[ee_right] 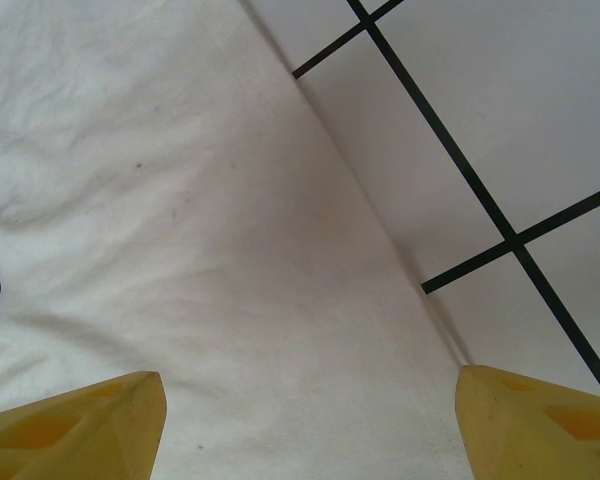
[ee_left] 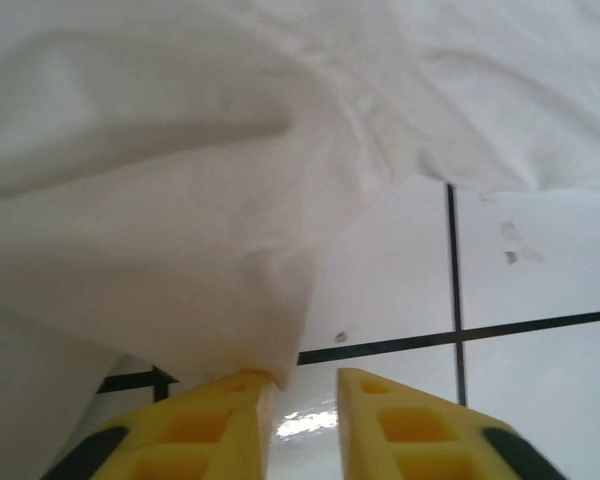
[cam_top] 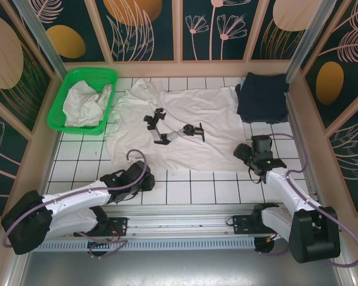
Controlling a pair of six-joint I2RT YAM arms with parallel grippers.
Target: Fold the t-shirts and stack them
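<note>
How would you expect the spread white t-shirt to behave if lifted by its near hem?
Probably floppy: the white t-shirt lies wrinkled and drapes in soft folds. Likely light, since the cloth looks thin. Pushed, it would probably bunch rather than slide whole.

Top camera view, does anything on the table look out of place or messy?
Nothing is damaged or spilled. The spread white t-shirt is rumpled and folded over at its far left corner, beside the green basket, where another white shirt lies crumpled. The navy t-shirt sits folded.
</note>
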